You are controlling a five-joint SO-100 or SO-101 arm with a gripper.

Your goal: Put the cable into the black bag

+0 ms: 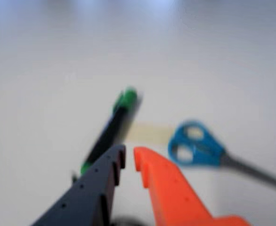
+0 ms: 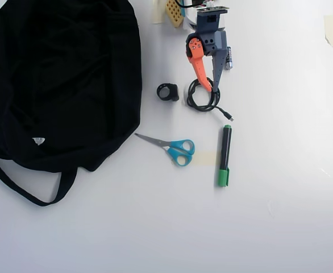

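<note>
In the overhead view the cable (image 2: 203,109) lies as a small loose black coil on the white table, its plug tail pointing lower right. My gripper (image 2: 211,89) hangs right over the coil's upper part, orange finger on the left, dark finger on the right. In the wrist view my gripper (image 1: 129,155) has its jaws a narrow gap apart with only table showing between the tips. The cable is hidden there except for a dark blur at the bottom edge. The black bag (image 2: 64,79) fills the overhead view's upper left, well left of the gripper, its strap trailing to the lower left.
A small thick black ring (image 2: 167,91) lies left of the coil. Blue-handled scissors (image 2: 178,149) (image 1: 194,146) and a black pen with green ends (image 2: 225,153) (image 1: 112,129) lie below the coil. The arm's base stands at the top edge.
</note>
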